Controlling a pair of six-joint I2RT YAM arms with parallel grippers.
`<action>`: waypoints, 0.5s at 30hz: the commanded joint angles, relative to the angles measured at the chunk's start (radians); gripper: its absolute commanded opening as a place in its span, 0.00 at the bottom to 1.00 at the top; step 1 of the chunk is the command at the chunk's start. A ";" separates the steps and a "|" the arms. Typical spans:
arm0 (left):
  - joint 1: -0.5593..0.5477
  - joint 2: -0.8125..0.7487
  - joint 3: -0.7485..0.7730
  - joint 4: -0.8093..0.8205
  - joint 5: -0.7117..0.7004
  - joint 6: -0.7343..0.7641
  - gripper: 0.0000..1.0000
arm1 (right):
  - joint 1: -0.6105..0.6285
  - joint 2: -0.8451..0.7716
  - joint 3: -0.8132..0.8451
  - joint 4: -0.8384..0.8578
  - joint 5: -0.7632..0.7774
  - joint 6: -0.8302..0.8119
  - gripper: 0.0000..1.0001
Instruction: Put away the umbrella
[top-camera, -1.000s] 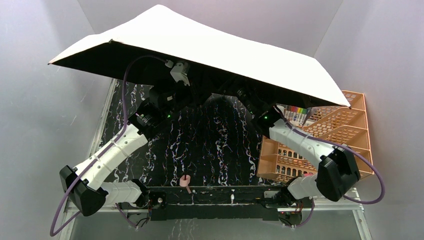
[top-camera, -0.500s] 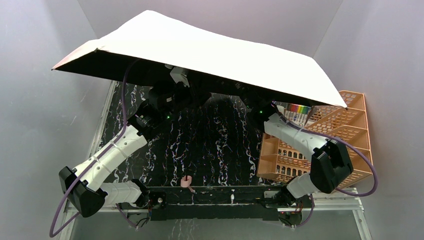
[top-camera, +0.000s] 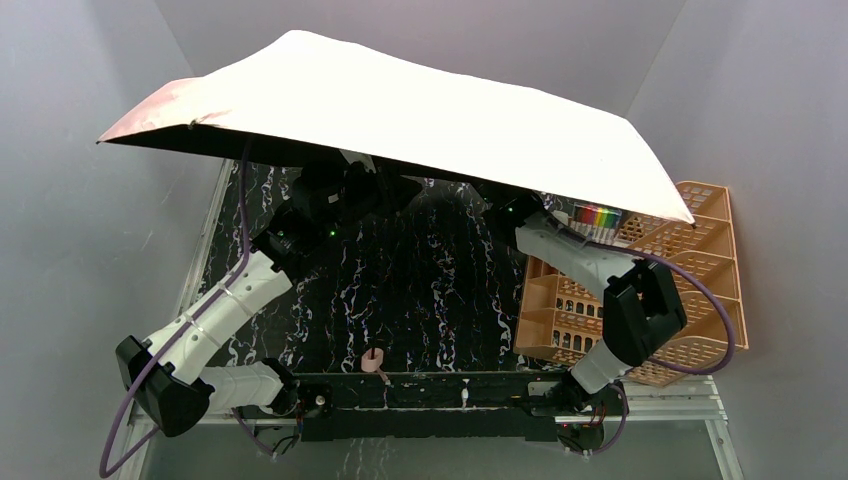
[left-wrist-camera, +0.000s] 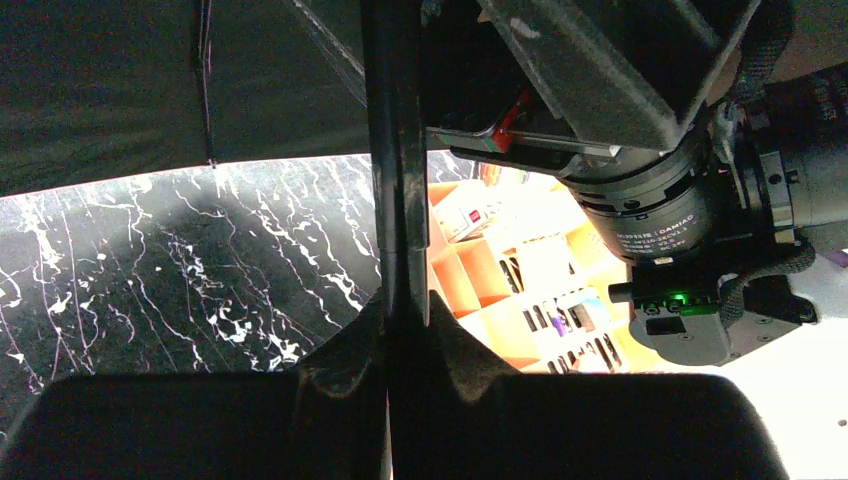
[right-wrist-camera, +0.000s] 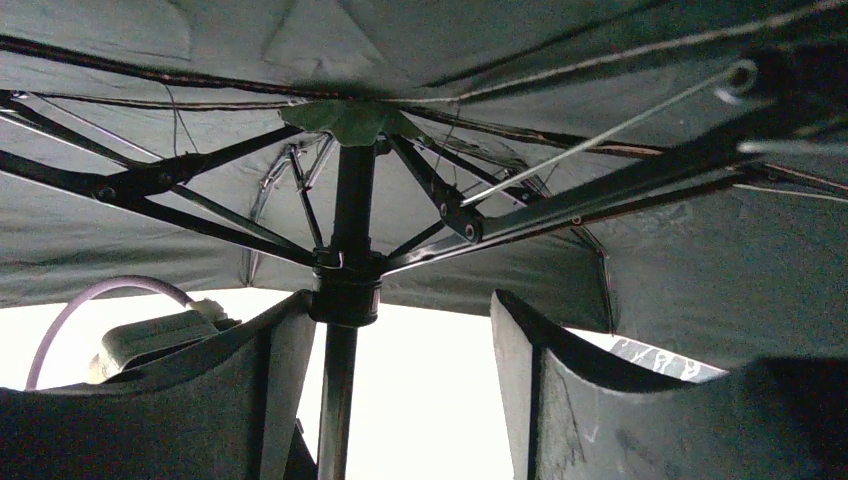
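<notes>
The umbrella is spread open above the table, pale pink on top and black beneath. My left gripper is shut on the umbrella's dark shaft, which runs straight up from between its jaws. In the top view only my right gripper is largely hidden under the canopy. My right gripper is open under the canopy, pointing up at the ribs. The shaft and its runner stand just inside the left finger, apart from the right finger.
An orange mesh rack holding pens stands at the table's right and also shows past the shaft in the left wrist view. The right arm's wrist hangs close beside the shaft. A small pink object sits at the table's near edge.
The canopy has tipped, its left edge dropping over the left arm's wrist. The right arm has swung in toward the shaft and its jaws have narrowed a little. The left grip is unchanged.
</notes>
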 joint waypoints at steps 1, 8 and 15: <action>-0.016 -0.033 -0.008 -0.002 0.137 0.047 0.00 | -0.022 0.027 0.076 0.128 0.016 -0.010 0.70; -0.016 -0.029 -0.014 -0.007 0.143 0.047 0.00 | -0.021 0.046 0.091 0.168 0.029 -0.006 0.73; -0.015 -0.037 -0.033 -0.015 0.143 0.045 0.00 | -0.026 0.057 0.105 0.191 0.037 0.002 0.69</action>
